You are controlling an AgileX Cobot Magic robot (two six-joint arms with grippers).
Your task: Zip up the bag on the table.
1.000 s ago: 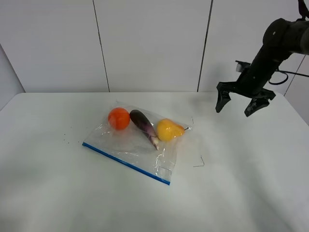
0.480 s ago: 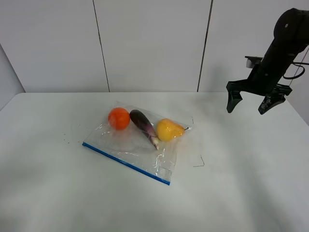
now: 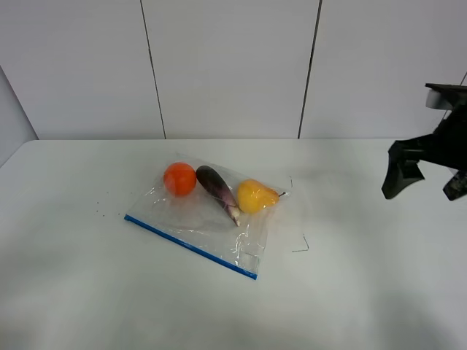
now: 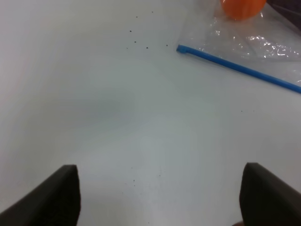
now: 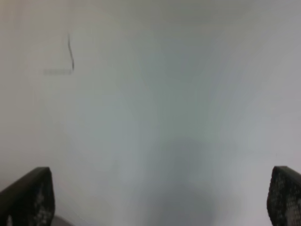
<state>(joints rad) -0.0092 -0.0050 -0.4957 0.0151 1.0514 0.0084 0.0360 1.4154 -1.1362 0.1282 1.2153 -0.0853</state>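
Observation:
The clear crinkly bag lies flat on the white table, its blue zip strip along the near edge. Through the plastic show an orange, a purple eggplant and a yellow pear. My right gripper hangs open at the far right edge, well away from the bag. The right wrist view shows its open gripper over bare table. My left gripper is open above bare table, short of the zip strip and the orange. It does not show in the high view.
A thin dark curl lies on the table right of the bag, and the mark shows in the right wrist view. Small dark specks dot the table left of the bag. A panelled wall stands behind.
My right arm has swung to the right and higher, away from the bag, and is partly out of the high view. The bag and fruit have not moved.

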